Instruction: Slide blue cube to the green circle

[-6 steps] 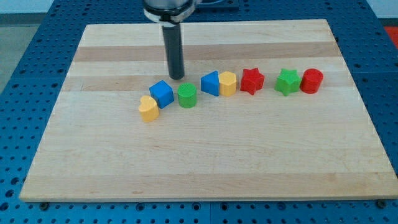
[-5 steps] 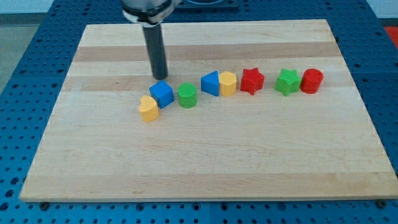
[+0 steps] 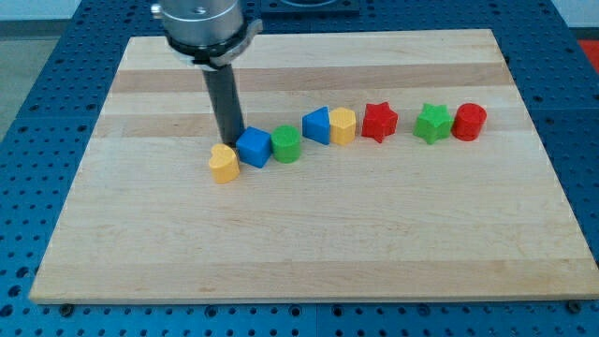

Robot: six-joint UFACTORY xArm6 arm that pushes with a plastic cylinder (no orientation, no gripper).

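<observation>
arm [image 3: 201,19] cut off at view's top.

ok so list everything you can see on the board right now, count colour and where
wooden board: 1, pale wood, fills most of the view, on a blue perforated table
yellow block: 1, far left of the row
blue cube: 1, between the yellow block and the green cylinder, touching both
green cylinder: 1, right of the cube
blue block: 1, mid row
yellow block: 1, against it
red star: 1, further right
green star: 1, near the right end
red cylinder: 1, right end
my tip: 1, dark rod, at the cube's upper left
</observation>
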